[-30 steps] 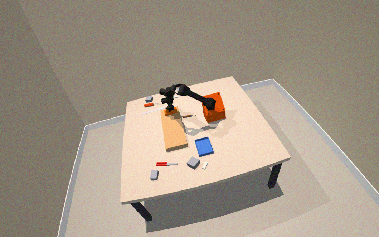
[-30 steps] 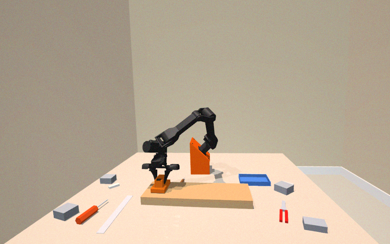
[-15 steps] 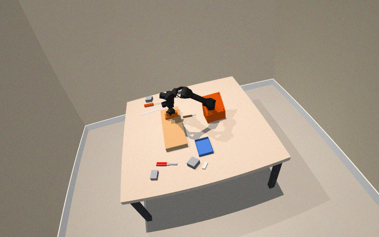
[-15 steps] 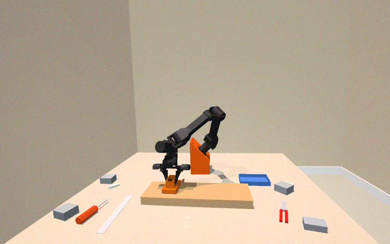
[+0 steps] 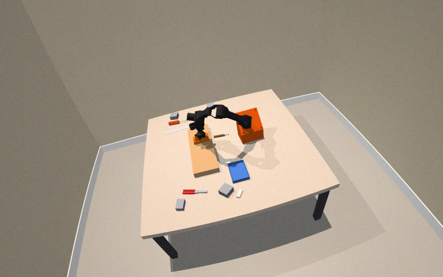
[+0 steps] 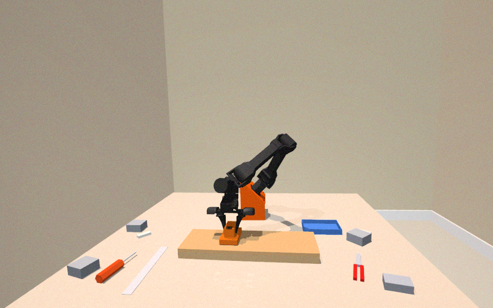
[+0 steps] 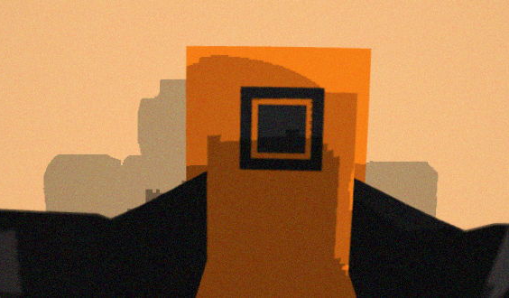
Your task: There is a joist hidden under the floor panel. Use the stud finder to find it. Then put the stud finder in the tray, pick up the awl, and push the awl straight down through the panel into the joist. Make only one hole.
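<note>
My gripper is shut on the orange stud finder. The stud finder's base is upright and flat on or just above the tan floor panel, left of the panel's middle in the exterior view. Its small square display is dark. The awl lies on the table between the panel and the arm's orange base in the top view; the exterior view does not show it. The blue tray is empty. The joist is hidden.
A red screwdriver and a pale flat strip lie beyond one panel end. Red pliers, several grey blocks and small white pieces lie around. The orange arm base stands behind the panel.
</note>
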